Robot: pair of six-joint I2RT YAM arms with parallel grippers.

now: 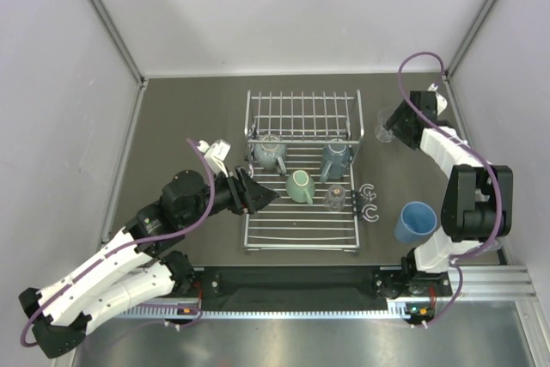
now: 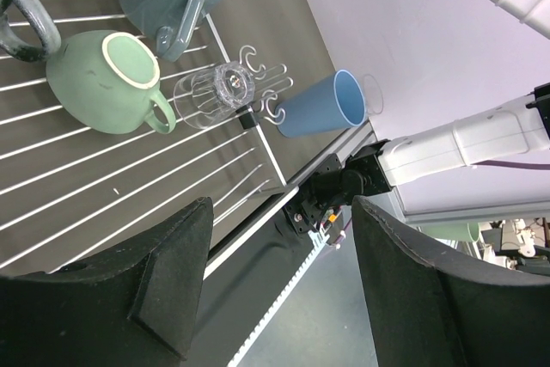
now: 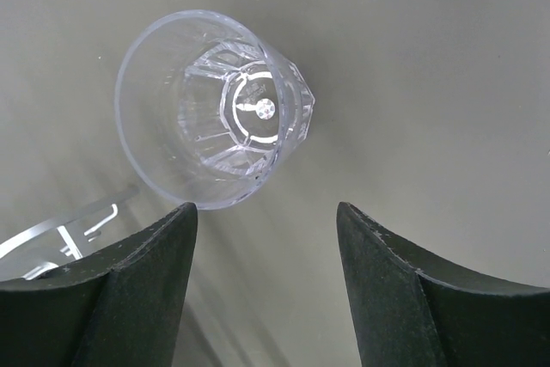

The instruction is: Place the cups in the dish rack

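dark table [image 1: 189, 118]; right gripper [image 3: 265, 212], jaws spread, near a clear tumbler [image 3: 215, 109].

dish rack [image 1: 296, 231]: shiny metal wire | clear tumbler [image 3: 215, 109]: glossy, faceted | table [image 1: 189, 126]: matt dark | jaws: matt black

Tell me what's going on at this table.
Two robot arms are loading cups into a silver-white wire dish rack. Three grey-blue and mint-green mugs and a clear tumbler sit on it. The right gripper, open, hovers by a second clear tumbler on the table right of the rack. The left gripper is open and empty at the rack's left edge. A light-blue tumbler waits on the table.
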